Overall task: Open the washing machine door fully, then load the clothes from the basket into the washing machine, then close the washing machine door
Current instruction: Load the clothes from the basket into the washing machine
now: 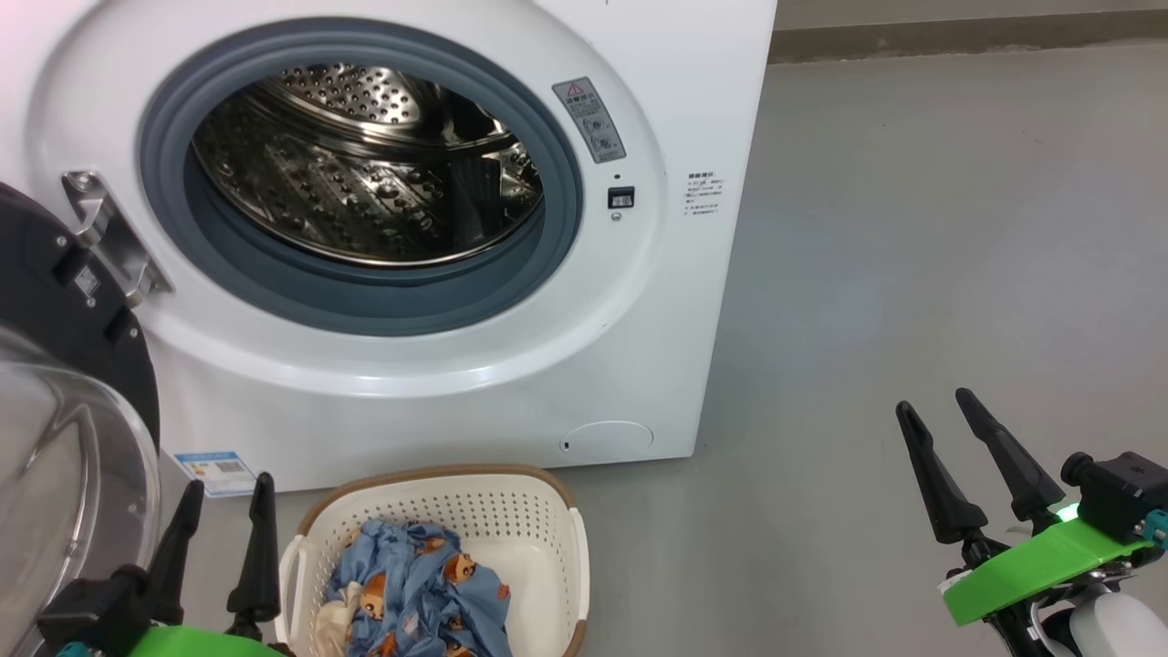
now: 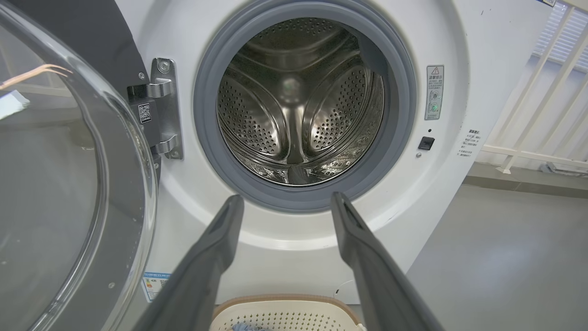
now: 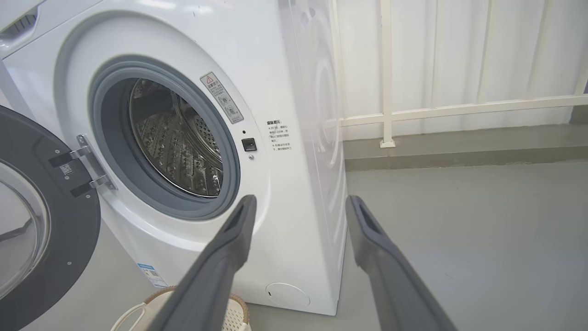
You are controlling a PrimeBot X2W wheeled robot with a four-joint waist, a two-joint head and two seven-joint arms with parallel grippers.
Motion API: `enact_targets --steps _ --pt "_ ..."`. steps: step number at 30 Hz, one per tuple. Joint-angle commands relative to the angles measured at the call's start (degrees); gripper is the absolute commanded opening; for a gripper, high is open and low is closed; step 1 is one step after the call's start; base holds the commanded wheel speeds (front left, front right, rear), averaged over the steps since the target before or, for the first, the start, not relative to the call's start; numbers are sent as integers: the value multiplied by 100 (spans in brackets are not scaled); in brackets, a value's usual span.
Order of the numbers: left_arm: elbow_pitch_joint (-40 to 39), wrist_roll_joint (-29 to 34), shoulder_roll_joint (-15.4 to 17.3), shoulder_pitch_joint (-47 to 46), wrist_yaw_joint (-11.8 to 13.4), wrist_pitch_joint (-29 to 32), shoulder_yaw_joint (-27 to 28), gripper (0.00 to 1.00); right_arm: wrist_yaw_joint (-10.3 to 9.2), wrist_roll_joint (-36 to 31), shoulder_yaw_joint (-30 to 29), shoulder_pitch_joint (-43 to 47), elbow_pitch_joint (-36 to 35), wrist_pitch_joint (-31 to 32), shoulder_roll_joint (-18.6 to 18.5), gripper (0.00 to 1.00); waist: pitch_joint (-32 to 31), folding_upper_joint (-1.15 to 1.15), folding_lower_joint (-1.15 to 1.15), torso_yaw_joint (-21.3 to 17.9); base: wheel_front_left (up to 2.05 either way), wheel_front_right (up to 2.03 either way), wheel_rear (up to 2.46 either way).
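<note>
Head view: a white front-loading washing machine (image 1: 511, 383) fills the upper left, its steel drum (image 1: 365, 173) bare inside a grey rubber gasket (image 1: 365, 306). The washing machine door (image 1: 36, 274), black with a clear glass bowl, stands open at the left edge on its metal hinge (image 1: 109, 237). On the grey floor (image 1: 912, 228) just in front of the machine sits the basket (image 1: 511, 511), cream with a brown rim. The clothes (image 1: 420, 593) lie heaped in its left half: blue bear-print fabric with a small cream piece at the near left. The left gripper (image 1: 229, 481) is at the lower left, between door and basket, with its fingers spread and nothing between them. The right gripper (image 1: 933, 401) is at the lower right, well apart from the basket, fingers likewise released and bare. Left wrist view: two parted dark fingers frame the drum opening straight ahead. The glass door bowl is at the left, the basket's far rim shows at the bottom edge between the fingers, and a white railing (image 2: 551, 92) is at the right. Right wrist view: parted, unladen fingers point at the machine's front right corner. The open door is at the left and a corner of the basket shows at the bottom.
</note>
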Motion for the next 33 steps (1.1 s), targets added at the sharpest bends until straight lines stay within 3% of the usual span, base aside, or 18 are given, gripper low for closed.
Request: enact_targets --steps 1,33 --pt "-109 -25 160 -227 59 -69 195 100 9 -33 118 -71 -142 -69 -97 100 3 0 0 2 58 -58 0" --pt "-101 -44 193 -307 97 -69 125 100 9 -28 151 -124 -163 -69 -126 100 160 0 0 35 3 -3 0"
